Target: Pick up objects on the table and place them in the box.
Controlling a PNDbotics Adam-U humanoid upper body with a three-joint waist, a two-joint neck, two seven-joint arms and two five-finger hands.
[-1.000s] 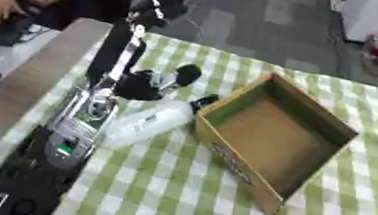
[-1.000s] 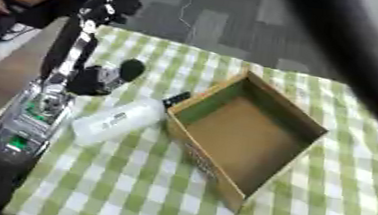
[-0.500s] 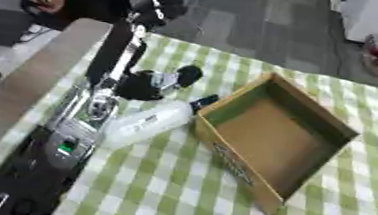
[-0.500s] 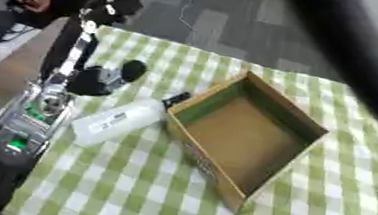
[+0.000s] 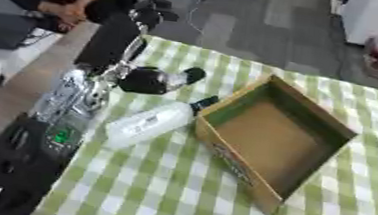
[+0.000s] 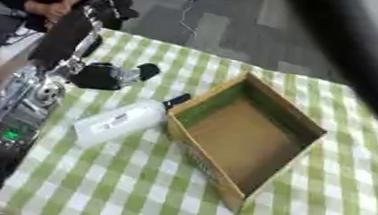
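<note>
So nothing's in the cardboard box [image 5: 282, 134] yet as far as I can tell: its inside shows bare brown bottom, and it sits open-topped on the green-and-white checked counter [image 5: 158, 186]. What's left is basically everything. A white bottle with a dark cap [image 5: 151, 123] lies on its side just beside the box's left wall, cap end pointing up toward the box corner and looking like it's touching or nearly touching it. Past that, further left and back, there's the left hand, dark with a shiny bit and a rounded black end [image 5: 182, 76]. It's coming in along a long silver and black arm from the lower left, well above the counter. The hand is open and holds nothing. My guess is it's going for the bottle. A blurry dark bar [image 6: 356, 56] crosses the upper right of the right eye view, maybe the right arm, but no right hand shows.
</note>
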